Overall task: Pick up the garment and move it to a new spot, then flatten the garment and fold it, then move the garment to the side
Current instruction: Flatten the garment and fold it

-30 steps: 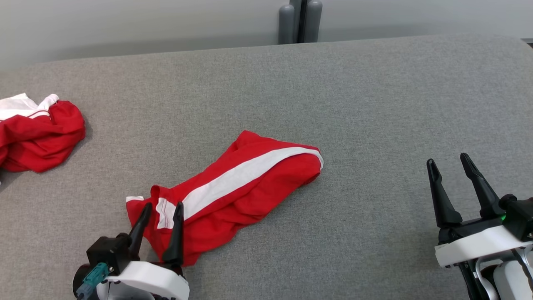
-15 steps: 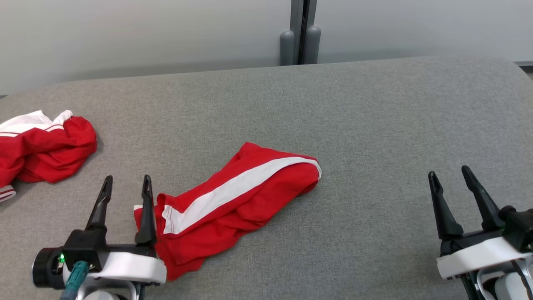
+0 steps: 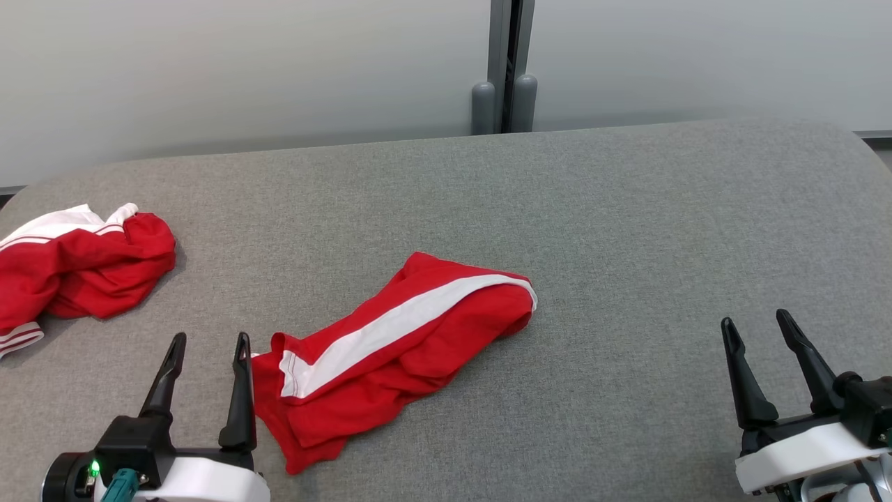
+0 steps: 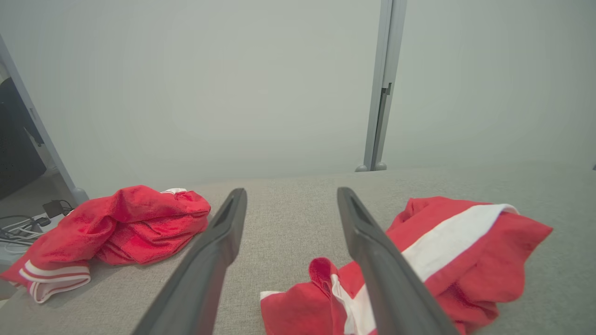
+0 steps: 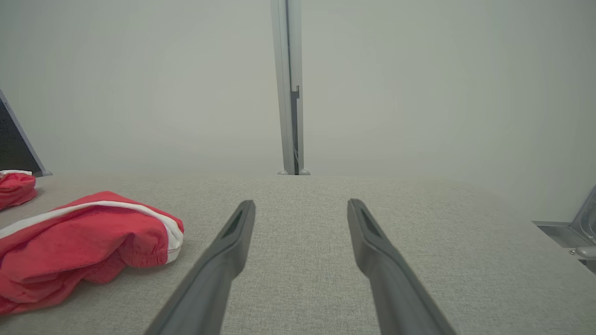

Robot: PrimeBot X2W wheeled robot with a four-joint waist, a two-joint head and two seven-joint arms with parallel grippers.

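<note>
- My left gripper point(image 3: 211, 337) is at the lower left of the head view, both fingers spread wide with nothing between them.
- My right gripper point(image 3: 755, 318) is way over at the lower right, also spread wide and empty, above bare grey padded surface point(image 3: 627, 230).
- The garment point(image 3: 397, 341) is red with a broad white stripe. It lies rumpled near the middle of the surface, running diagonally from the near left up to the far right.
- Its near-left end sits just beside the inner finger of my left gripper. The finger isn't touching the cloth, though, it's held up clear of it.
- In the left wrist view, my left gripper point(image 4: 292, 190) points over the surface, and the garment point(image 4: 465, 260) is lower right, partly behind one finger.
- There's an other red bundle point(image 3: 83, 272) with white trim at the far left edge, well apart from the garment. The left wrist view shows it too point(image 4: 130, 223), with some cables point(image 4: 18, 225) past the edge.
- In the right wrist view, my right gripper point(image 5: 301, 202) has plain surface ahead, and the garment's point(image 5: 84, 237) striped end is off to the left, well apart from the fingers.
- A grey post point(image 3: 505, 63) stands against the pale wall behind the surface.
</note>
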